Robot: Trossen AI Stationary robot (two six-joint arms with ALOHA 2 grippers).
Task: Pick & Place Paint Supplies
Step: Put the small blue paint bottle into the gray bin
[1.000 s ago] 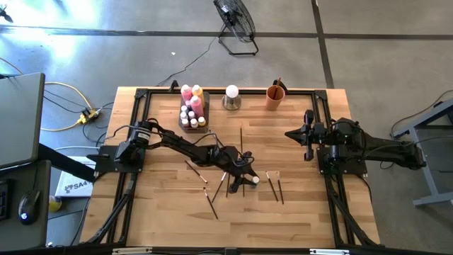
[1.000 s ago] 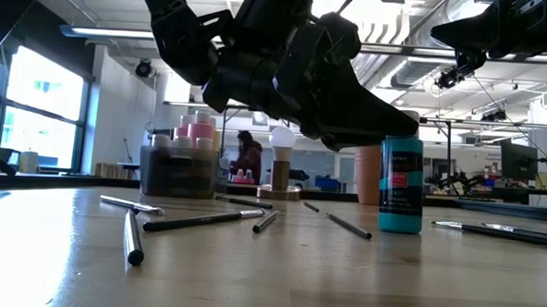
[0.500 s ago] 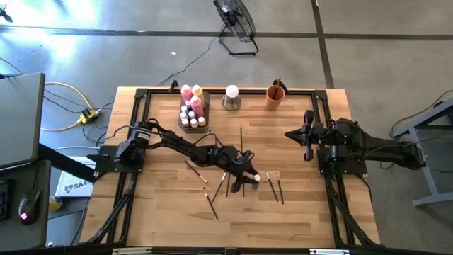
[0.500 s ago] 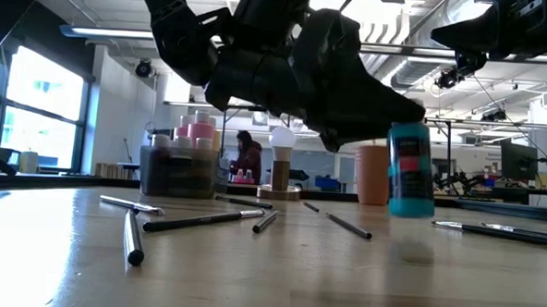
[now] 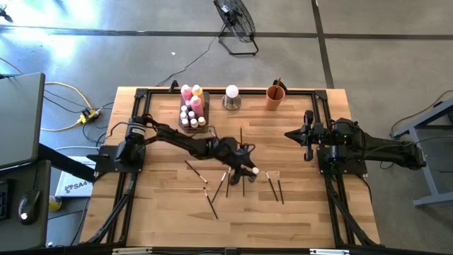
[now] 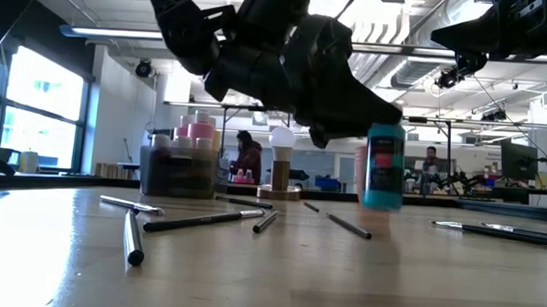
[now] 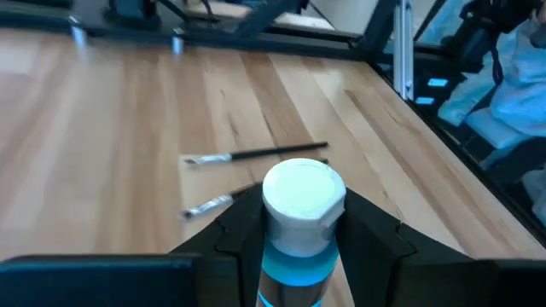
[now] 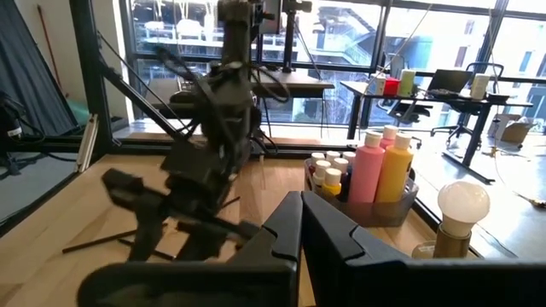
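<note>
Over mid-table the left gripper (image 5: 248, 167) pinches the teal bottle (image 6: 384, 166) clear of the wood, right gripper (image 5: 306, 134) parked shut; thin side grip, so a swing could slip it onto the brushes (image 5: 274, 187).

Left gripper (image 5: 249, 168) sat mid-table, clamped on a bottle (image 6: 384, 167) held clear above the tabletop (image 5: 163, 205). Brushes (image 5: 211, 203) lay scattered around and beneath it. Tray of bottles (image 5: 192, 106), light bulb and cup (image 5: 274, 96) stood along the far edge. Right gripper (image 5: 308, 137) waited at the right side.
</note>
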